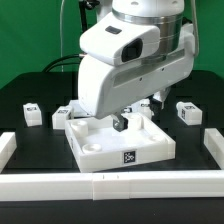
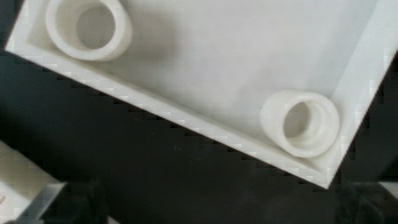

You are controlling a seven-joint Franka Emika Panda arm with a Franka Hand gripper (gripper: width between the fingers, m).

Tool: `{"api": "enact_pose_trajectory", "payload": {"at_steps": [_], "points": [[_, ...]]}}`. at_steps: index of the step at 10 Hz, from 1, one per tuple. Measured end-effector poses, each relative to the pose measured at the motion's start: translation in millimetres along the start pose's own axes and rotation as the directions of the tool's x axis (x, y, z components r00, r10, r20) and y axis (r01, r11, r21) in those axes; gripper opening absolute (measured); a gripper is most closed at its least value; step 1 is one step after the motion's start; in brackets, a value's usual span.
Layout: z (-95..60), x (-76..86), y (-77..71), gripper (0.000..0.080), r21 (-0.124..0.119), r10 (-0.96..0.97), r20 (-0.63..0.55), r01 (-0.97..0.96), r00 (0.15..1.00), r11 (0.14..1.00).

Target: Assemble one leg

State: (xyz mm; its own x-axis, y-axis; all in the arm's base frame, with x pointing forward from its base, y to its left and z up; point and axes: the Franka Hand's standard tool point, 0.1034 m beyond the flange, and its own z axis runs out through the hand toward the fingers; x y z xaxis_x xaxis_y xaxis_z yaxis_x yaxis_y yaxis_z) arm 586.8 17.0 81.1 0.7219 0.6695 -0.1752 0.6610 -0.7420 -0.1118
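Along the exterior view's left edge a white rail point(image 1: 6, 148) lies on the black counter point(image 1: 30, 135). Inward of it, toward the back, sits the far-left leg point(image 1: 33, 113), a small white block with a black-and-white square tag. Near it, to its right, lies the second leg point(image 1: 62, 116), close to the tray's back left corner. Whether it touches the tray cannot be told.

The tray point(image 1: 97, 150), a large white square panel with a raised rim, rests in the middle of the counter and carries a tag point(image 1: 130, 157) on its front wall. The bulky white arm point(image 1: 130, 60) leans over the tray, and the hand point(image 1: 121, 121) hangs above its edge.

In the wrist view the tray's flat face fills most of the picture, with one round socket point(image 2: 89, 28) and another socket point(image 2: 302, 122) set along one edge. One dark, blurred fingertip point(image 2: 71, 205) shows at one side and the other fingertip point(image 2: 370, 203) at the opposite side. They stand wide apart with only black counter between them, so the hand grips nothing.

Right of the hand a small tagged piece point(image 1: 146, 104) peeks out from behind the arm, mostly hidden. Farther right the right leg point(image 1: 187, 110) lies loose on the counter, well apart from the tray. A right rail point(image 1: 213, 148) closes that side, and a front rail point(image 1: 110, 186) runs across the near edge.
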Motion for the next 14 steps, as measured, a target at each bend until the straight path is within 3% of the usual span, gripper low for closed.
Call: {"api": "enact_pose_trajectory", "payload": {"at_steps": [9, 11, 12, 14], "points": [[0.6, -0.2, -0.3, 0.0650, 0.000, -0.001, 0.000, 0.001, 1.000, 1.000], [-5.3, 4.2, 0.0, 0.0650, -0.003, -0.012, -0.002, 0.012, 1.000, 1.000], [-2.4, -2.5, 2.2, 0.0650, -0.040, -0.065, -0.053, 0.063, 0.997, 0.997], [10.1, -39.0, -7.7, 0.0650, -0.110, -0.197, -0.119, 0.184, 0.973, 0.977]]}}
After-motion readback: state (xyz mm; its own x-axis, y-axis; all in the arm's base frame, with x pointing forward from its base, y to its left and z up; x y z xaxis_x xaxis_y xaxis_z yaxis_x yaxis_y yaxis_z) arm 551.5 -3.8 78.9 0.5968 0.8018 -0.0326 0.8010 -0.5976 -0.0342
